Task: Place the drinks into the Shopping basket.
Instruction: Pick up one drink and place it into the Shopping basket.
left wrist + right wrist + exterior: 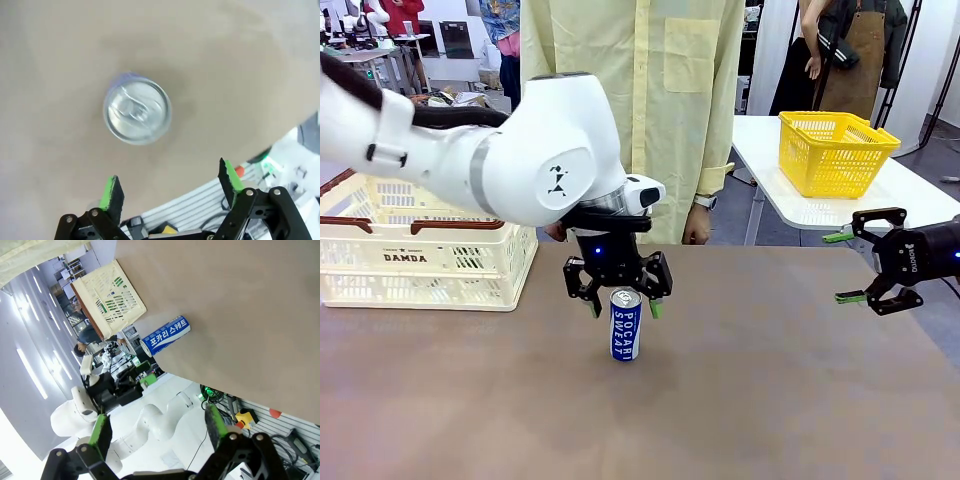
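Hovering straight above the slim blue drink can with a silver top (625,324), the left hand (623,307) gapes wide and empty, seemingly lined up to straddle it. Left of the can, the cream-white slotted plastic shopping basket (420,262) waits on the brown counter (740,400); off to its right, the right hand (848,267) idles fully spread, holding nothing.

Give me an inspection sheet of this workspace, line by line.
Surface: brown table, bare apart from the listed things.
Job's things: one blue drink can upright mid-table; cream DAMDA shopping basket at the table's left.
Clutter: nothing seen.
Grippers: left gripper open, poised just above the can's top; right gripper open, empty, off to the right side.
Cables: nothing seen on the table.
Surroundings: person in a yellow shirt at the far side; yellow basket on a white table behind.
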`<state>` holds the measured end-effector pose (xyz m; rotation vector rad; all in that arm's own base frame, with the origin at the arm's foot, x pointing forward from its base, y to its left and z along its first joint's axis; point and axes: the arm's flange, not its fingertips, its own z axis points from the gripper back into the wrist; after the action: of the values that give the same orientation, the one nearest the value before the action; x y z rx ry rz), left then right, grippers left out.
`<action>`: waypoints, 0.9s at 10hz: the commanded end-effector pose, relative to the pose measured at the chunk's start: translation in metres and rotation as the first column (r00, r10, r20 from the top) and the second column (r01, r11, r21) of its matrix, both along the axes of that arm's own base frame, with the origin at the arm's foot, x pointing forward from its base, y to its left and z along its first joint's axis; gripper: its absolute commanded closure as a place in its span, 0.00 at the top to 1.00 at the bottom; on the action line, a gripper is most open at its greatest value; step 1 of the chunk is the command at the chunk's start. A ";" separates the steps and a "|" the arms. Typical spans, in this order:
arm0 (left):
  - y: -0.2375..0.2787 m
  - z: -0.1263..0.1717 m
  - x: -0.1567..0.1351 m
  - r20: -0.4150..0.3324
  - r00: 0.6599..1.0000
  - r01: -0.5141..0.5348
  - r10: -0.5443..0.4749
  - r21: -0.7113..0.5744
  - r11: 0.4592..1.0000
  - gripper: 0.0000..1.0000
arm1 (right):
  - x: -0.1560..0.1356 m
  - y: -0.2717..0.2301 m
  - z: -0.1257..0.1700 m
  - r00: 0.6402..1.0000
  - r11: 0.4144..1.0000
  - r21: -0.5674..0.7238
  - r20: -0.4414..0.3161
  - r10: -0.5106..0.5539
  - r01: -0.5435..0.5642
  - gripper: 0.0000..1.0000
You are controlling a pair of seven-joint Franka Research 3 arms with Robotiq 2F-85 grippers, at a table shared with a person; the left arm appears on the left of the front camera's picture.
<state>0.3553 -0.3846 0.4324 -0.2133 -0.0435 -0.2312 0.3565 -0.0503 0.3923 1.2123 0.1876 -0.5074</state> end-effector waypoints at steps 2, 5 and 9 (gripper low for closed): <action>-0.027 0.005 0.027 -0.016 0.998 -0.057 0.058 0.061 0.996 1.00 | 0.000 0.000 0.004 1.000 1.000 0.001 -0.014 -0.001 0.001 1.00; -0.040 -0.008 0.048 -0.007 0.992 -0.124 0.126 0.125 0.984 1.00 | 0.000 0.000 0.004 1.000 1.000 0.001 -0.014 -0.001 0.001 1.00; -0.036 -0.015 0.057 -0.014 0.986 -0.160 0.164 0.162 0.974 1.00 | 0.000 0.000 0.004 1.000 1.000 0.001 -0.014 -0.001 0.001 1.00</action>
<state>0.4110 -0.4162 0.4131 -0.0859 -0.0128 -0.1000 0.3565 -0.0504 0.3923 1.2124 0.1876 -0.5076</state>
